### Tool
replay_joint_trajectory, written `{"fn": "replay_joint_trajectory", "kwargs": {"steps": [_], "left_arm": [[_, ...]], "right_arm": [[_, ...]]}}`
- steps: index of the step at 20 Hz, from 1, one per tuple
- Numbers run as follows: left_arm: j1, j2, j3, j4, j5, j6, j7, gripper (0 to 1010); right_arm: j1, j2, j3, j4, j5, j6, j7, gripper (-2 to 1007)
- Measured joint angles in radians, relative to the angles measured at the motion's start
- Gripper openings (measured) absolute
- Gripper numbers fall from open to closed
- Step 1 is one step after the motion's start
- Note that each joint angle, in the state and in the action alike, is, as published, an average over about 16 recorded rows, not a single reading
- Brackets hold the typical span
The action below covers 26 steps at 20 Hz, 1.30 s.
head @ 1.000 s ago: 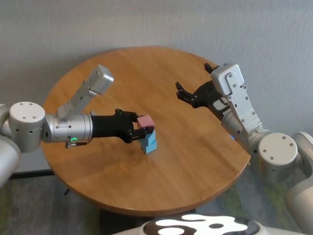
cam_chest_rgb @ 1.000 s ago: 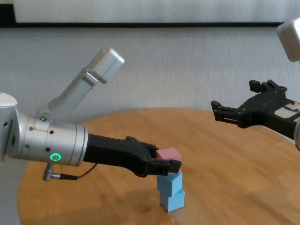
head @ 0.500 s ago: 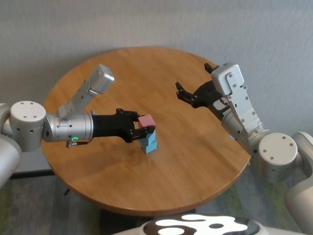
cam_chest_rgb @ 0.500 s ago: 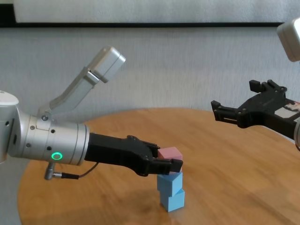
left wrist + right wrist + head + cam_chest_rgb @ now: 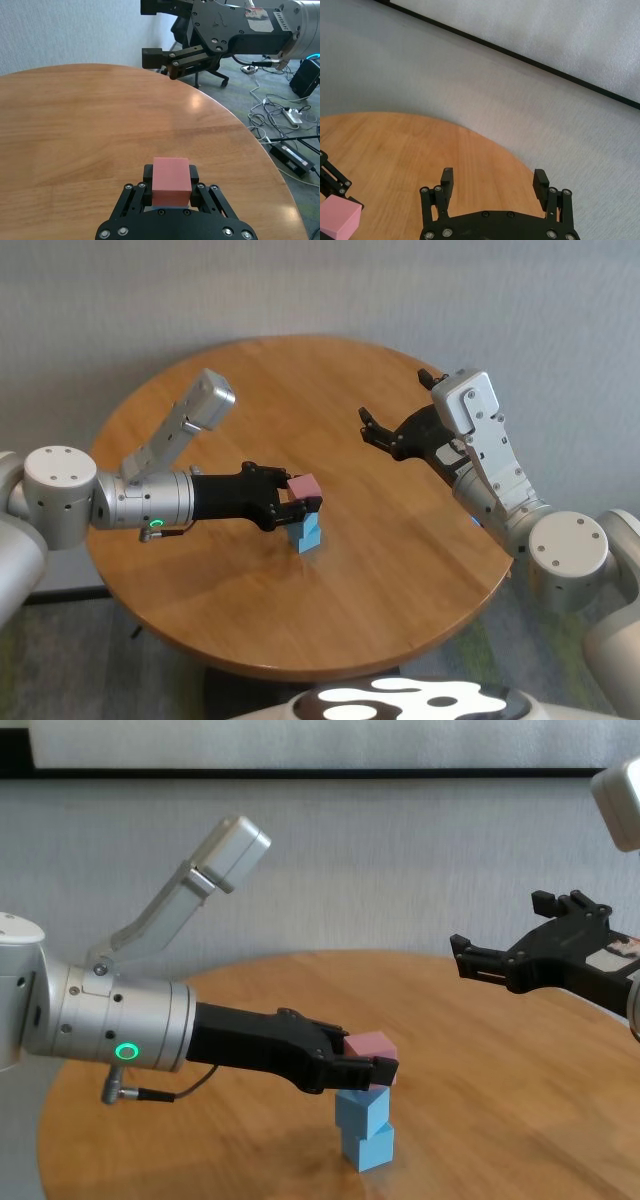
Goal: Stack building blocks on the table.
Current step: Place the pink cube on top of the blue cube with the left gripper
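Two light blue building blocks (image 5: 366,1132) stand stacked near the middle of the round wooden table (image 5: 380,570); the same blue stack (image 5: 308,533) shows in the head view. Just above the top blue cube hangs the pink block (image 5: 369,1047), also seen as the pink block (image 5: 303,487) and the pink block (image 5: 171,180). My left gripper (image 5: 368,1065) is shut on it from the left. Whether pink touches blue I cannot tell. My right gripper (image 5: 403,412) hovers open and empty over the table's far right.
In the left wrist view, an office chair base (image 5: 210,76), cables and a power strip (image 5: 292,116) lie on the floor beyond the table's edge. A grey wall (image 5: 400,860) stands behind the table.
My left gripper has carried the pink block a little to the right, over the blue stack. The right arm has not moved.
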Motion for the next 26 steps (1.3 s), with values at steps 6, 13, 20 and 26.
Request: {"fn": "replay_joint_trajectory", "kwargs": {"steps": [6,13,20,26], "left_arm": [[0.0,-0.002,0.0,0.005,-0.007,0.005,-0.004,401],[-0.002,-0.005,0.003,0.014,-0.009,0.009,-0.006,401],[-0.001,-0.004,0.006,0.016,-0.008,0.012,-0.003,401],[0.0,0.0,0.009,0.008,-0.002,0.016,0.005,401]], "right_arm": [[0.0,0.0,0.0,0.0,0.0,0.0,0.0,1005],[0.0,0.0,0.0,0.0,0.0,0.0,0.0,1005],[0.0,0.0,0.0,0.0,0.0,0.0,0.0,1005],[0.0,0.0,0.0,0.0,0.0,0.0,0.0,1005]]}}
